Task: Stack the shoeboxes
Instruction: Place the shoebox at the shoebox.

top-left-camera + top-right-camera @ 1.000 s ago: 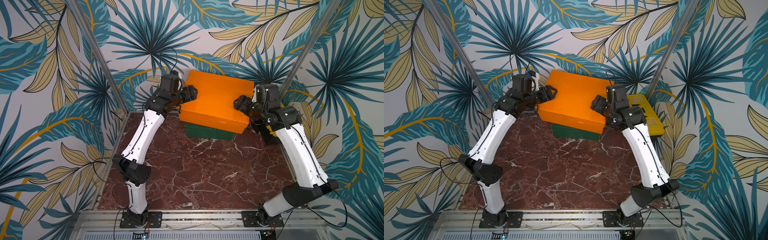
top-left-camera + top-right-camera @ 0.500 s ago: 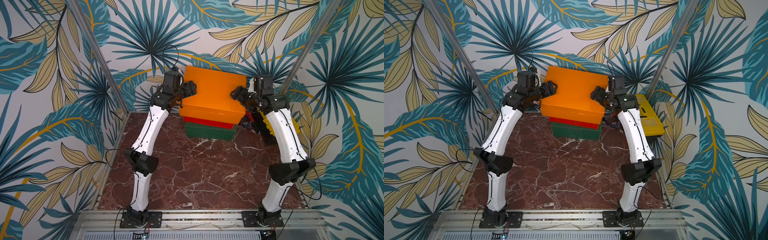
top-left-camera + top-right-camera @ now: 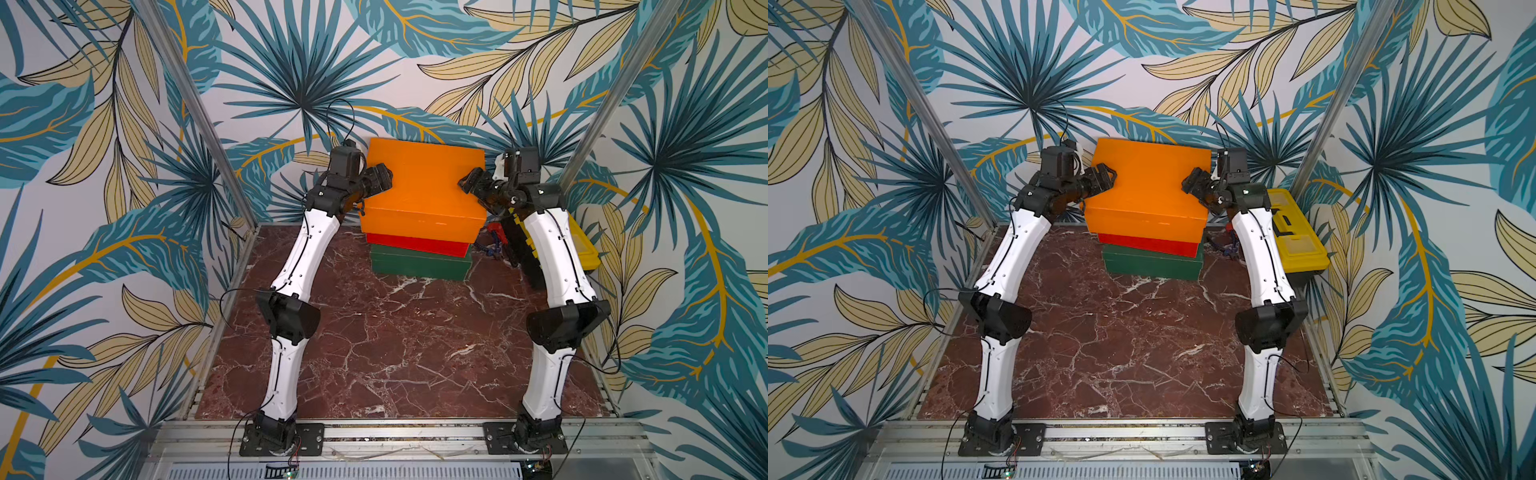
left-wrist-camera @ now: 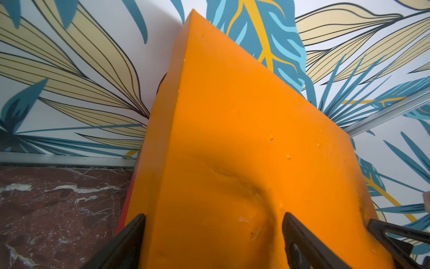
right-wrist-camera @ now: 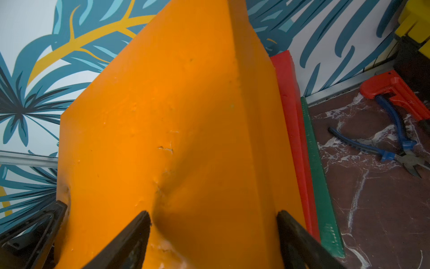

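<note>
Three shoeboxes stand stacked at the back of the table in both top views: the orange shoebox (image 3: 424,187) (image 3: 1150,178) on the red shoebox (image 3: 415,246) (image 3: 1148,245), which sits on the dark green shoebox (image 3: 419,266) (image 3: 1152,266). My left gripper (image 3: 384,180) (image 4: 213,217) is at the orange box's left end, open, its fingers spread either side of the lid's edge. My right gripper (image 3: 467,185) (image 5: 213,213) is open on the orange box's right end, one finger in a dent in the lid, the other against the side.
A yellow-lidded black toolbox (image 3: 1296,237) stands at the back right behind my right arm. Blue-handled pliers (image 5: 395,149) and a red wrench (image 5: 393,90) lie on the marble between the stack and the toolbox. The patterned wall is close behind the stack.
The orange box, tilted and further forward a second ago, has moved back and now lies level on the red box. My left jaws have spread wider.
</note>
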